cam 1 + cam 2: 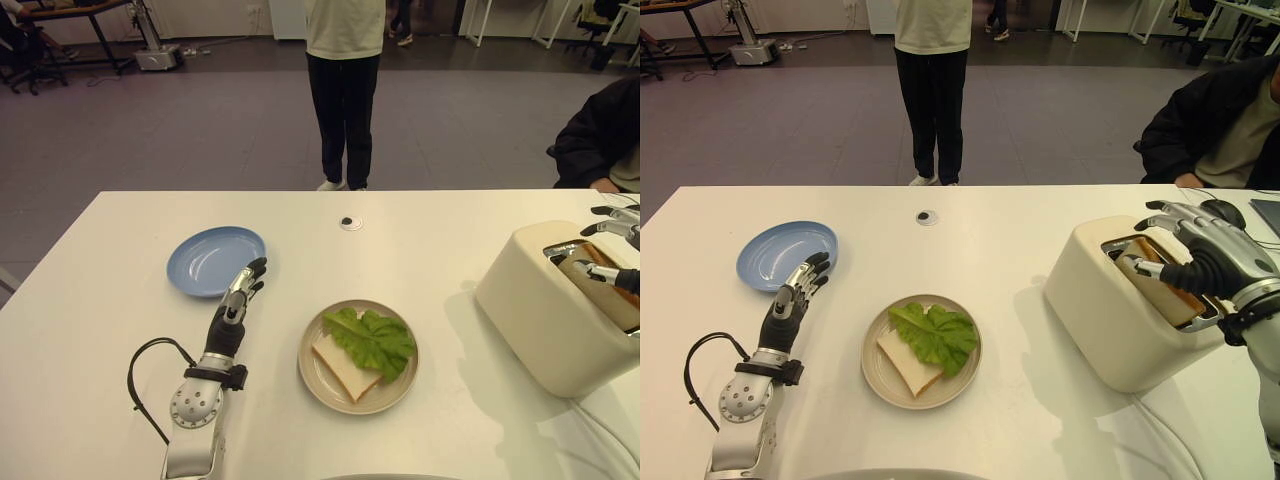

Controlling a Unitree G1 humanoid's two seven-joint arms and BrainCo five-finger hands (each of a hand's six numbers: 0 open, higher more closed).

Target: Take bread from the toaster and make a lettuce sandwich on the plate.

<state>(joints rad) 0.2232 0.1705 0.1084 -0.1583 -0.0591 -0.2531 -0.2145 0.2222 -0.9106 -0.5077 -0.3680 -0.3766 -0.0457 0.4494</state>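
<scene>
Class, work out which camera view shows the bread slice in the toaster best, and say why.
The right eye view: the bread slice stands in the whole toaster, under the open right robot hand. The left eye view cuts the toaster at the picture's edge and shows less of the slice.

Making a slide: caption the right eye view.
Right hand is open over a toast slice in the cream toaster; green lettuce leaf tops white bread on the tan plate.

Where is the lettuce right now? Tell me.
Centre of both eye views: the lettuce lies on a bread slice on the beige plate, between the left hand and the toaster.
</scene>
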